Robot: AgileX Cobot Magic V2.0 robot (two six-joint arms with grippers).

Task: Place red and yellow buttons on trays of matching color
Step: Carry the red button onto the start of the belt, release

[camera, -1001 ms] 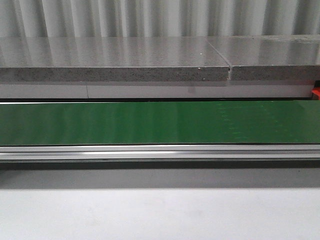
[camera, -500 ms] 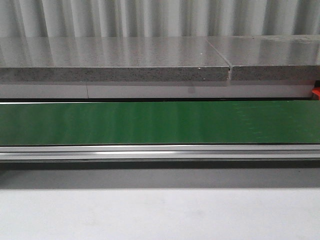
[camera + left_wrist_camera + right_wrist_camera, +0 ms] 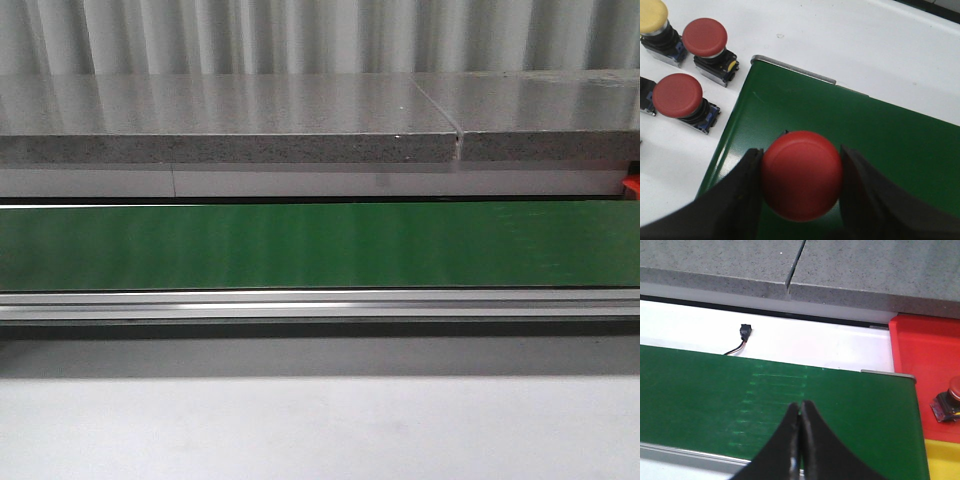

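Two black claws show in our wrist views, and neither appears in our front view. Our left claw (image 3: 801, 187) is closed around the round cap of a red mushroom-shaped push button (image 3: 802, 175), one finger (image 3: 737, 197) pressing each side. The held button hangs above the end of a long green conveyor belt (image 3: 880, 140).

Beside that belt end, on the white desk (image 3: 850, 45), stand three loose push buttons on dark bases. Two have red caps: one (image 3: 704, 37) near the belt's corner, the other (image 3: 677, 95) just beside the belt's edge. The third has a yellow cap (image 3: 654, 17) and sits beyond the first red one, cut off by the frame edge.

Our right claw (image 3: 800, 440) is fully closed with its fingertips touching, holding nothing, above the same green belt. Past the belt's other end lies a red plastic tray (image 3: 925, 350) with one small red-capped button (image 3: 950, 402) lying in it. A yellow tray (image 3: 942, 460) adjoins the red one. A small black plug on a thin wire (image 3: 742, 335) rests on the white desk behind the belt, before a grey speckled stone ledge (image 3: 715, 260).

In our front view the belt runs bare across the whole frame.
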